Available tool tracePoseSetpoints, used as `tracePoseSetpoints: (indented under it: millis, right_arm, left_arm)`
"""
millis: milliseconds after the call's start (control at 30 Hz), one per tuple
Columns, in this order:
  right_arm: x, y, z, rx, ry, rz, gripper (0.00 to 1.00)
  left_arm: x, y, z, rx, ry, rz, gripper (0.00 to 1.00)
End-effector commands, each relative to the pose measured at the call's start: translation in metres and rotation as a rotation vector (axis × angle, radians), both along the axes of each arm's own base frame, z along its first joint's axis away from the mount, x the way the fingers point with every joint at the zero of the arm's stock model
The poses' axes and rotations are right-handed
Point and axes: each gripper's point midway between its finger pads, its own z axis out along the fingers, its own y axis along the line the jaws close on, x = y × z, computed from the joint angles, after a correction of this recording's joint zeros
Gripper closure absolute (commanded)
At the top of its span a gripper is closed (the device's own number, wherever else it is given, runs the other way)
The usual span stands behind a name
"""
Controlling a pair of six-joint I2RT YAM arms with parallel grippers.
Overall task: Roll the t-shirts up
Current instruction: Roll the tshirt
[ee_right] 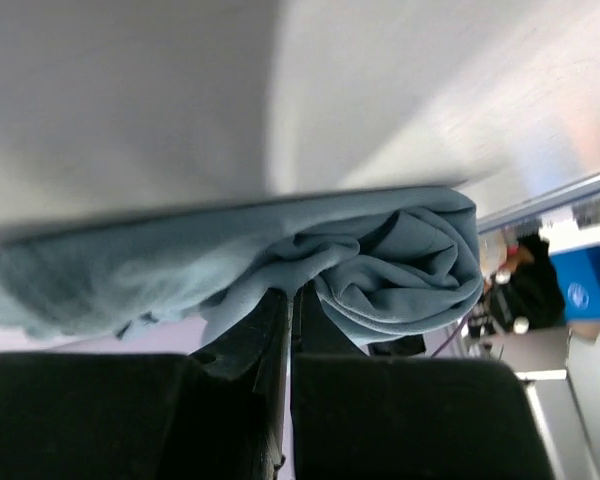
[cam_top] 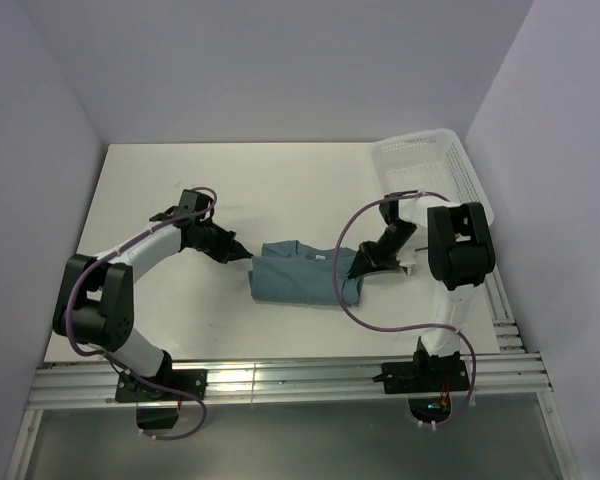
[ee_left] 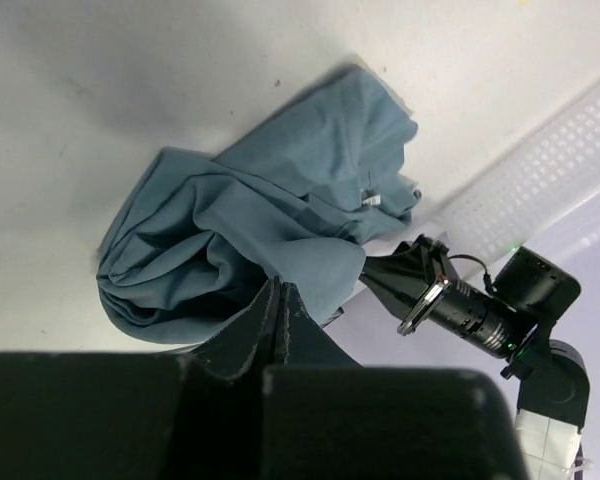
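Note:
The teal-blue t-shirt (cam_top: 300,276) lies bunched and partly rolled in the middle of the white table (cam_top: 180,190). My left gripper (cam_top: 248,252) is at its upper left corner and my right gripper (cam_top: 352,266) is at its right edge. In the left wrist view the jaws are pressed together, and the left gripper (ee_left: 278,286) has its tips in the crumpled t-shirt (ee_left: 230,230). The right gripper (ee_right: 292,296) is likewise shut, its tips buried in a fold of the rolled t-shirt (ee_right: 400,260). Cloth hides the very tips of both.
A white mesh basket (cam_top: 432,172) stands at the back right of the table, behind the right arm; its rim (ee_left: 540,170) shows in the left wrist view. Aluminium rails (cam_top: 280,378) run along the near edge. Pale walls close in the left, right and back.

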Motion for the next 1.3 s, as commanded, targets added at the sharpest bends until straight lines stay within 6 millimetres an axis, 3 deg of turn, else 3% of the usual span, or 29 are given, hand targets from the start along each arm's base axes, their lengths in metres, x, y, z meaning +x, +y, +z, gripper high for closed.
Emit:
tracePoseSetpoints:
  millis: [0,267,467,667,900,1267]
  right_arm:
    - [0.012,-0.020,0.010,-0.117,-0.109,0.049,1.00]
    - [0.017,-0.024,0.026,-0.156,-0.221,0.031,1.00]
    - [0.016,-0.019,0.027,-0.129,-0.208,-0.009,1.00]
    - [0.031,-0.019,0.042,-0.163,-0.303,-0.038,1.00]
    - [0.030,0.001,0.036,-0.157,-0.266,0.042,1.00]
    - [0.016,0.057,0.022,-0.107,-0.226,0.119,1.00]
  left_arm:
    - [-0.001,0.004,0.010,0.012,-0.035,0.025,1.00]
    - [0.000,0.005,0.020,0.017,-0.053,0.009,1.00]
    - [-0.007,0.002,0.011,-0.023,-0.008,0.017,1.00]
    - [0.007,0.007,0.020,-0.025,-0.042,0.034,1.00]
    - [0.000,0.016,0.016,-0.026,-0.022,0.039,1.00]
    - [-0.019,0.078,0.001,0.048,0.018,0.154,1.00]
